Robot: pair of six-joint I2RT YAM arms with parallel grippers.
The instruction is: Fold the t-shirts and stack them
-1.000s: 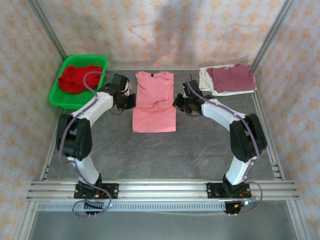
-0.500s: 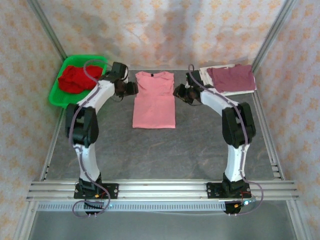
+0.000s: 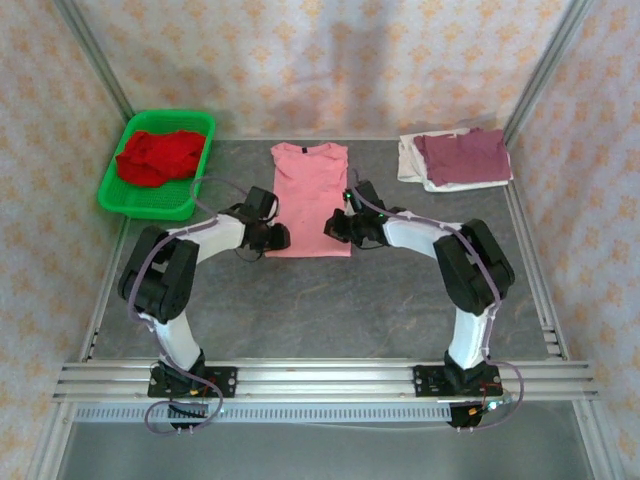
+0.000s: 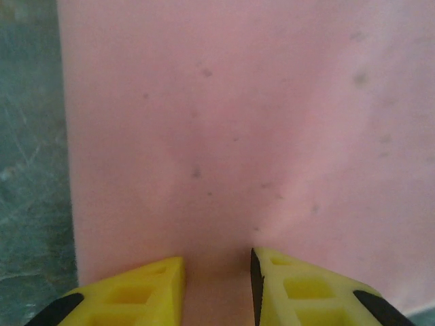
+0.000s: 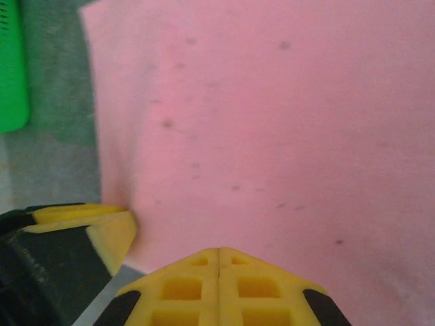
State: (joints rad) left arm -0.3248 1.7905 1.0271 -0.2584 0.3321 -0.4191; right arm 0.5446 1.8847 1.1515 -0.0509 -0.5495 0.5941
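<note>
Since the flat salmon-pink cotton t-shirt [image 3: 310, 195] lies mid-table, long axis running near edge to far, the slightly parted left gripper [image 4: 217, 266] and clenched right gripper [image 5: 219, 252] each move above the shirt's near part.

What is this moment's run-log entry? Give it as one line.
pink t-shirt: lying flat, sleeves folded in | left fingers: apart above near part | right fingers: shut above near part
</note>
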